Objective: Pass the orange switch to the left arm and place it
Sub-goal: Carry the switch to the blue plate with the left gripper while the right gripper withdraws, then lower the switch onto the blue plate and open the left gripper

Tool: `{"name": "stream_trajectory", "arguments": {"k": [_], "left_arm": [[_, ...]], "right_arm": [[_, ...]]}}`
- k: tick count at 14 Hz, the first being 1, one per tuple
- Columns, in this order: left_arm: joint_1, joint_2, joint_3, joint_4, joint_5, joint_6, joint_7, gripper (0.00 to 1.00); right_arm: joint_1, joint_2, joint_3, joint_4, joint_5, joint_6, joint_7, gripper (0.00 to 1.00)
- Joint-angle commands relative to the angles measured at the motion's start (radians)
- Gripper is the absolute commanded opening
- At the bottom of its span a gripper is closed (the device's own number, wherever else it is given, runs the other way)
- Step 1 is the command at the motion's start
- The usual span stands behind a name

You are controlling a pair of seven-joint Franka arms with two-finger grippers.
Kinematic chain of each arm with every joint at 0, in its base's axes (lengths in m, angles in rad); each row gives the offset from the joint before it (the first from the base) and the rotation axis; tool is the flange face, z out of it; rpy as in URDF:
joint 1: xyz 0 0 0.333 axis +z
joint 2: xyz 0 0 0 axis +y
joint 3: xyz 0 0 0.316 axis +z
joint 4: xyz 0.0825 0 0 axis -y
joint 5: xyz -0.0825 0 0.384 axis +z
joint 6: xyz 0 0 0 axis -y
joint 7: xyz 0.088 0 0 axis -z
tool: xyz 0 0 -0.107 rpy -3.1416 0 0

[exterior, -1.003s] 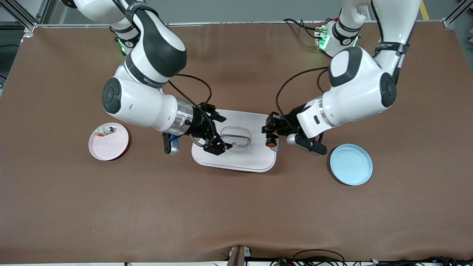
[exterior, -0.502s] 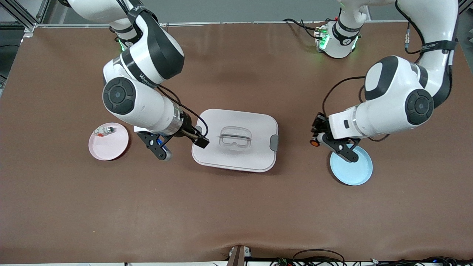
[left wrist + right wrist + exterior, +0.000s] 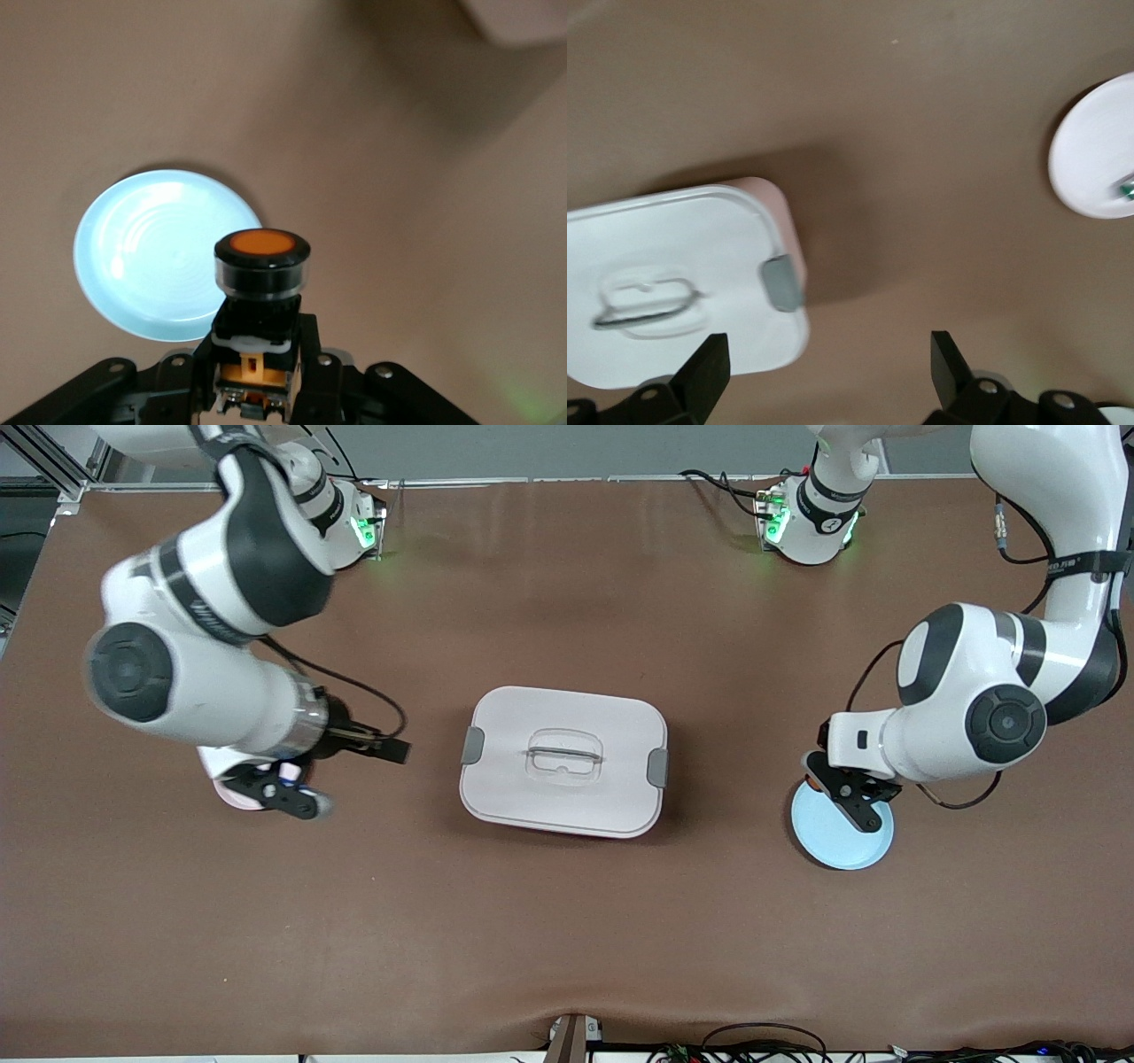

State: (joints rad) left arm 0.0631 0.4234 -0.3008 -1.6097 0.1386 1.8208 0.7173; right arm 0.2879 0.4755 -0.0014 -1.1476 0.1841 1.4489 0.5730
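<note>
The orange switch (image 3: 261, 244), black-bodied with a round orange face, sits between the shut fingers of my left gripper (image 3: 259, 354). In the front view this gripper (image 3: 811, 771) hangs over the blue plate's (image 3: 842, 837) edge that faces the box. The plate also shows in the left wrist view as a blue plate (image 3: 159, 257) beneath the switch. The white box (image 3: 514, 779) stands mid-table with grey latches. My right gripper (image 3: 385, 748) is open with nothing in it, over the table between the box and the pink plate (image 3: 215, 764). Its open fingers (image 3: 709, 372) show in the right wrist view.
The pink plate (image 3: 1099, 159) is mostly hidden under the right arm in the front view. A small part with a green spot (image 3: 1127, 188) lies on it. The box (image 3: 673, 274) stands between the two plates. Cables run along the table's front edge.
Both arms have pulled away from over the box. The left gripper carried the switch toward the blue plate. The right gripper, open, drew back toward the pink plate.
</note>
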Motion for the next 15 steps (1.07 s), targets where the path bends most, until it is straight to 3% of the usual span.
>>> {"name": "stream_trajectory", "arguments": {"k": [1,8,15], "left_arm": [[0.026,0.006,-0.006,-0.062,0.097,0.113,0.121,0.0],[0.153,0.07,-0.006,-0.231,0.111,0.461,0.514,0.0],[0.207,0.167,-0.006,-0.271,0.206,0.667,0.659,0.0]], "right_arm": [[-0.082,-0.038,0.018,-0.011,-0.051,-0.077,-0.163,1.0],[-0.257,-0.074,0.018,-0.009,-0.132,-0.191,-0.494,1.0],[-0.314,-0.074,0.018,-0.004,-0.189,-0.268,-0.516,1.0]]}}
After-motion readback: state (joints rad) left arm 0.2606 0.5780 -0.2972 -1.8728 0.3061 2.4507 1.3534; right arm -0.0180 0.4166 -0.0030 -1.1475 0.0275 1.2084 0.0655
